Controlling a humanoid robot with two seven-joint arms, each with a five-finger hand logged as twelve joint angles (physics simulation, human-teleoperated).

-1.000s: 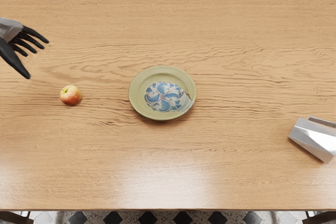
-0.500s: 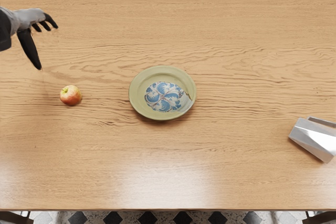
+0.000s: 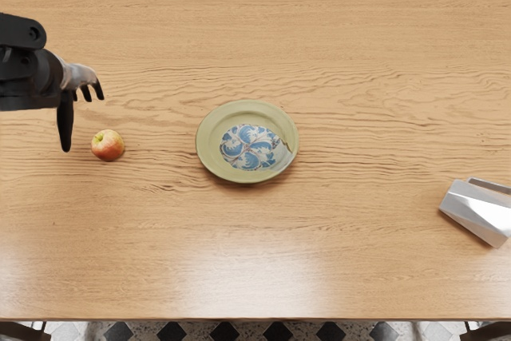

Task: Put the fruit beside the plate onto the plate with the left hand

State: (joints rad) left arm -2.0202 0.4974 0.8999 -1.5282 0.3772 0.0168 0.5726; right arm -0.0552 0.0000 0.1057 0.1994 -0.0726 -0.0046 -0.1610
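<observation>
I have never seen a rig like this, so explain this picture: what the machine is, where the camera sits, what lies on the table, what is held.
This is a simulator's render from the head camera of a humanoid robot, looking down at a slant on a light wooden table. Its dark five-fingered left hand comes in from the left edge, fingers spread, beside a small red-and-yellow apple but not touching it. Right of the apple lies a round green-rimmed plate with a blue pattern. The grey right arm rests at the right edge. Nothing is held.
</observation>
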